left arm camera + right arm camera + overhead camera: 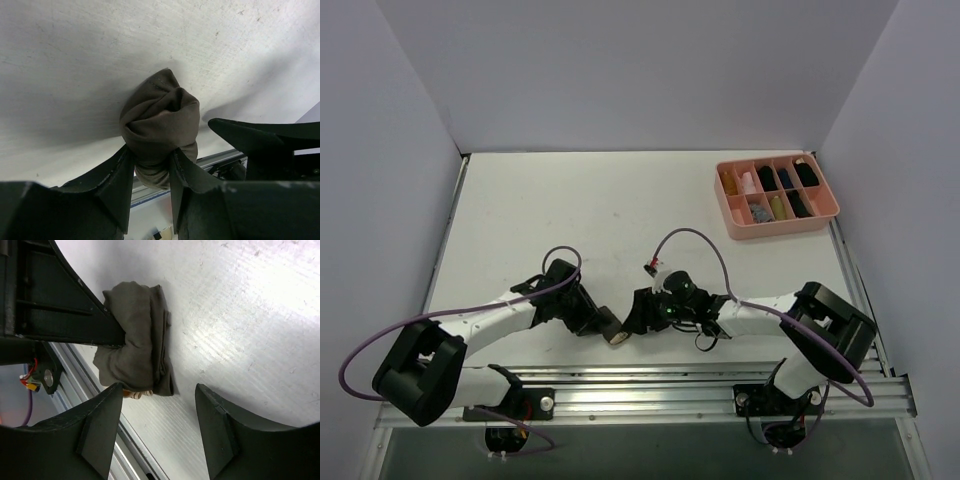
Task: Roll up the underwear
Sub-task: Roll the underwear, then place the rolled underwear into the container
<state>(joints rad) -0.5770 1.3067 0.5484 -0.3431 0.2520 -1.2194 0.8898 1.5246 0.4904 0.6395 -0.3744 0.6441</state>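
Observation:
The underwear (612, 326) is a small dark olive-brown rolled bundle with a bit of tan waistband showing, near the table's front edge. My left gripper (603, 322) is shut on the underwear (161, 125), pinching the lower part of the roll between its fingers (117, 175). My right gripper (638, 318) is open just to the right of the bundle. In the right wrist view the underwear (137, 340) lies just beyond its open fingers (215, 425), with the left gripper's finger pressed into it.
A pink compartment tray (776, 195) with small rolled bundles sits at the back right. A metal rail (660, 385) runs along the table's front edge, just in front of the bundle. White walls enclose the table on three sides.

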